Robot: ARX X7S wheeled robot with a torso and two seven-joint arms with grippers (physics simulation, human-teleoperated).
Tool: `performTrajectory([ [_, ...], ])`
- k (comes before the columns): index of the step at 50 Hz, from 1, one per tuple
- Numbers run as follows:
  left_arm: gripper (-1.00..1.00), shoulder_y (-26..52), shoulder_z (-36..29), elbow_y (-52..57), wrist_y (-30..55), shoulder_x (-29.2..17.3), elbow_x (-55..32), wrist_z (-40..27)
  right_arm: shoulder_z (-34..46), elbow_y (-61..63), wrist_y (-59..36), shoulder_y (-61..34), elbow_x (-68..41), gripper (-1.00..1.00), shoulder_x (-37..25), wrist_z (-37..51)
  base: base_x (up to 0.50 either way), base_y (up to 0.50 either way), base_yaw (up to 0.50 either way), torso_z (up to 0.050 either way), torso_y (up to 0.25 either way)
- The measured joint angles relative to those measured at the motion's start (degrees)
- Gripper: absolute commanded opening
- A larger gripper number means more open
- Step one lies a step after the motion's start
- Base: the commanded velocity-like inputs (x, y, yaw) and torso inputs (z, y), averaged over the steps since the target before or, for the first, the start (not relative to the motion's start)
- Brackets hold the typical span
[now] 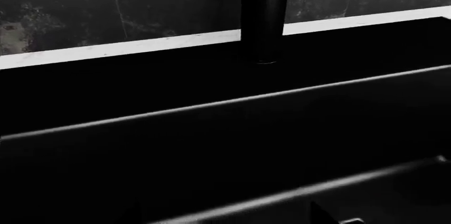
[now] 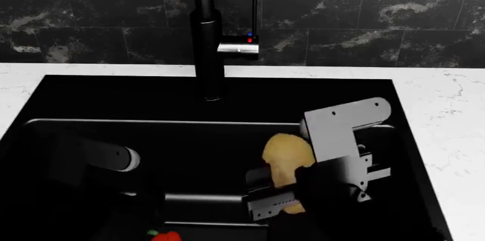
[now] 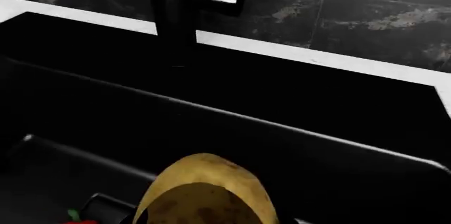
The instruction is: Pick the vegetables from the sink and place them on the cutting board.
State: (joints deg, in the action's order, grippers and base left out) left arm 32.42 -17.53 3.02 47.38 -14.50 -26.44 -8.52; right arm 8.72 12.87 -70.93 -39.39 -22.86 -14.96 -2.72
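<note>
Red bell pepper (image 2: 168, 236), glossy, green stem: lies low in the sink at the near edge of the head view, partly cut off by the frame; a sliver of it (image 3: 79, 220) shows in the right wrist view beside the potato.

Tan-yellow potato (image 2: 288, 164), oval, brown specks: held up over the sink's right half, clamped in the right gripper (image 2: 284, 187), whose jaws press on it from either side. In the right wrist view the potato (image 3: 204, 192) fills the near foreground, its lower face in shadow.

Right arm: grey bracket and dark wrist housing, reaching into the basin from the near right.

Left gripper (image 2: 113, 158): dark, rounded grey end showing, set low in the sink's left half, well apart from the pepper and the potato. Whether its jaws are open or closed cannot be told; the left wrist view shows mostly dark basin wall, the faucet and the backsplash.

Sink (image 2: 76, 102): deep matte-black rectangular basin, rim ledge running across it (image 1: 225, 102) (image 3: 296, 129).

Faucet (image 2: 208, 53): tall, dark, standing at the basin's far edge in the middle, side handle with red and blue marks; base seen at (image 1: 262, 18) and (image 3: 172, 18).

Countertop (image 2: 447, 110): white marble, around the sink.

Backsplash (image 2: 364, 13): dark veined tiles, farthest back.

Cutting board: not in any view.
</note>
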Motion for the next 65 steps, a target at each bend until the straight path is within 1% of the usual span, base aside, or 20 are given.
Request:
performTrajectory([
  [10,1.0,0.3,-2.34,-2.69,-0.38,0.38,0.41,0.77,-5.53,12.25,-7.91,-1.9,-2.88,-1.0,0.13,2.08,0.0,0.0,0.0,0.0,0.0],
  [23,1.0,0.87,-4.89,-10.02,-3.03,1.57,1.73,2.21,-9.48,19.1,-12.23,-3.01,-4.67,-1.0,0.22,3.63,0.0,0.0,0.0,0.0,0.0],
  [40,1.0,1.44,-6.86,-18.44,-4.84,3.31,2.62,3.55,-10.41,20.52,-12.41,-0.96,-5.95,-1.0,0.6,4.25,0.0,0.0,0.0,0.0,0.0],
  [59,1.0,2.31,-8.38,-21.95,-5.94,3.66,3.41,5.09,-10.24,17.68,-9.68,2.23,-6.82,-1.0,0.58,4.57,0.06,0.0,-0.02,0.0,0.0],
  [65,1.0,3.32,-9.92,-26.21,-7.95,4.24,4.05,6.2,-9.93,17.03,-9.25,2.72,-7.11,-1.0,0.64,4.68,0.08,0.0,-0.04,0.0,0.0],
])
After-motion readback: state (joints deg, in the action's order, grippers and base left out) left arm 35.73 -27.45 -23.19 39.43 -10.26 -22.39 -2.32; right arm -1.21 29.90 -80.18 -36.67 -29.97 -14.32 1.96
